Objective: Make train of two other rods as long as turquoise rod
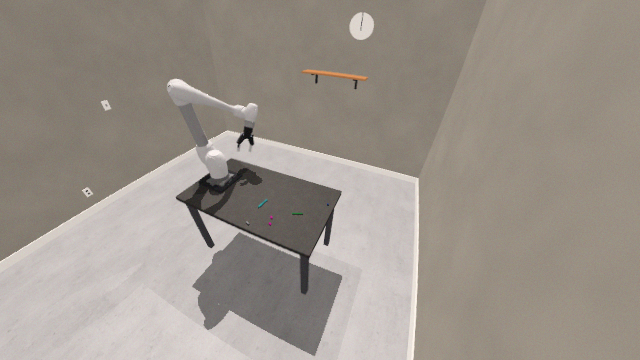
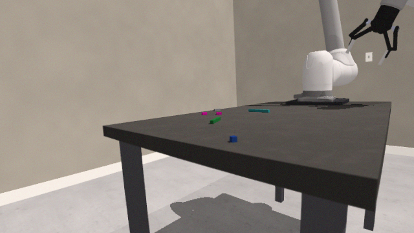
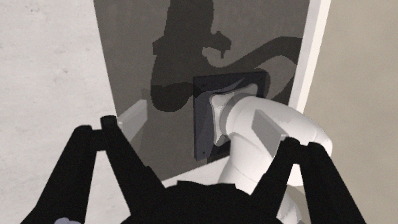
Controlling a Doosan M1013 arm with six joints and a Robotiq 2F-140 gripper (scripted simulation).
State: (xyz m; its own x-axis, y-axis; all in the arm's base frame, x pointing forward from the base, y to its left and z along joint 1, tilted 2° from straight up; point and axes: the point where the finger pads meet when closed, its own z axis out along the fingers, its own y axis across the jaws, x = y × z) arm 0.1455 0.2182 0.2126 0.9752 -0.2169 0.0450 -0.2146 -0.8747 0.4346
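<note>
A turquoise rod (image 1: 263,203) (image 2: 259,110) lies flat near the middle of the table. A green rod (image 1: 297,214) (image 2: 215,120) lies apart from it, towards the end away from the arm. Two short magenta rods lie near each other with a gap between them, one magenta rod (image 1: 271,217) (image 2: 218,113) and another magenta rod (image 1: 270,224) (image 2: 204,113). A grey rod (image 1: 247,223) (image 2: 217,110) lies near the long edge. A small blue rod (image 1: 328,204) (image 2: 233,139) lies near the far end. My gripper (image 1: 244,148) (image 2: 365,58) (image 3: 200,114) is open and empty, high above the table, away from all the rods.
The dark table (image 1: 295,187) (image 2: 291,142) (image 3: 130,50) carries the arm's base plate (image 1: 220,186) (image 2: 341,101) (image 3: 201,125) at one end. The white arm base (image 3: 280,125) stands below the fingers in the wrist view. An orange shelf (image 1: 335,75) hangs on the wall.
</note>
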